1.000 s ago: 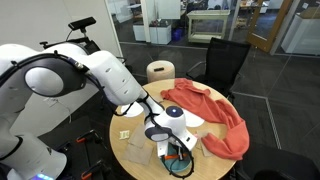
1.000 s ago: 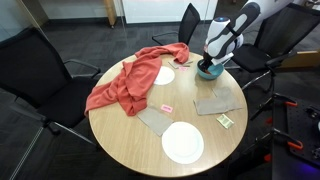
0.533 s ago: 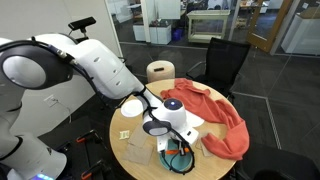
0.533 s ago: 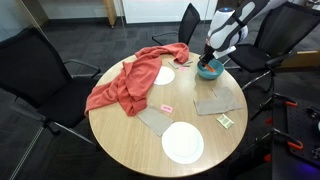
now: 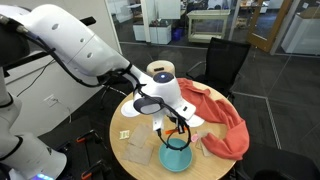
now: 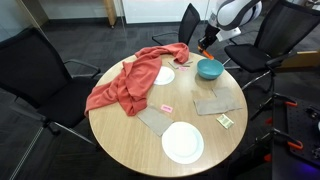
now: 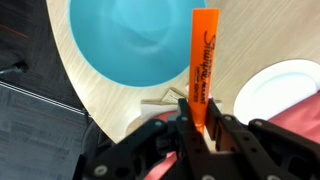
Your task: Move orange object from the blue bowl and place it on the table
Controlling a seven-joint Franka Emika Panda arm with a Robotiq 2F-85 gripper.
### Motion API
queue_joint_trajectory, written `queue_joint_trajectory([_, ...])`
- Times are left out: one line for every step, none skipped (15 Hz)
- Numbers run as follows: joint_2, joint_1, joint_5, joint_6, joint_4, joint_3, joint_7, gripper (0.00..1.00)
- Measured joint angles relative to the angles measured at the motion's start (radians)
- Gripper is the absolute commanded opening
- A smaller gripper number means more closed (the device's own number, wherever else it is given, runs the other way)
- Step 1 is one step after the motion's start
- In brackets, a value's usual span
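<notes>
Round wooden tabletop (image 6: 120, 140) is lying below the gripper (image 7: 200, 125), which is clamping one end of the orange object (image 7: 204, 60); the stick is hanging above the blue bowl (image 7: 130, 40) just beneath, not touching it.

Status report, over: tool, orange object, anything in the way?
Tool shut on small orange stick-shaped object. Held above round light blue bowl, out of it. Round white plate near.

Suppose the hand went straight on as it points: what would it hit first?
Probably the blue bowl near its rim, or the table just beside it; depth is unclear. The orange object the hand holds would touch first.
</notes>
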Motion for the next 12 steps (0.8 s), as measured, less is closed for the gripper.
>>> queue_joint_trajectory([-0.02,0.005,0.001,-0.007,-0.008,0.014,0.0,0.05])
queue_joint_trajectory([-0.034,0.015,0.001,-0.011,-0.014,0.028,0.0,0.06])
queue_joint_trajectory([-0.04,0.029,0.001,-0.011,-0.019,0.037,0.0,0.06])
queue_joint_trajectory([-0.042,0.046,0.001,-0.011,-0.023,0.047,0.001,0.07])
queue_joint_trajectory([-0.042,0.065,0.001,-0.011,-0.027,0.055,0.004,0.05])
queue_joint_trajectory([-0.041,0.086,0.001,-0.011,-0.03,0.061,0.017,0.05])
queue_joint_trajectory([-0.038,0.108,0.001,-0.01,-0.033,0.065,0.039,0.05])
queue_joint_trajectory([-0.031,0.132,0.002,-0.009,-0.033,0.07,0.066,0.05])
queue_joint_trajectory([-0.022,0.151,0.004,-0.007,-0.033,0.077,0.09,0.05])
queue_joint_trajectory([-0.01,0.171,0.005,-0.005,-0.031,0.083,0.116,0.05])
queue_joint_trajectory([0.004,0.189,0.006,-0.004,-0.027,0.086,0.136,0.05])
queue_joint_trajectory([0.02,0.206,0.006,-0.001,-0.02,0.091,0.152,0.05])
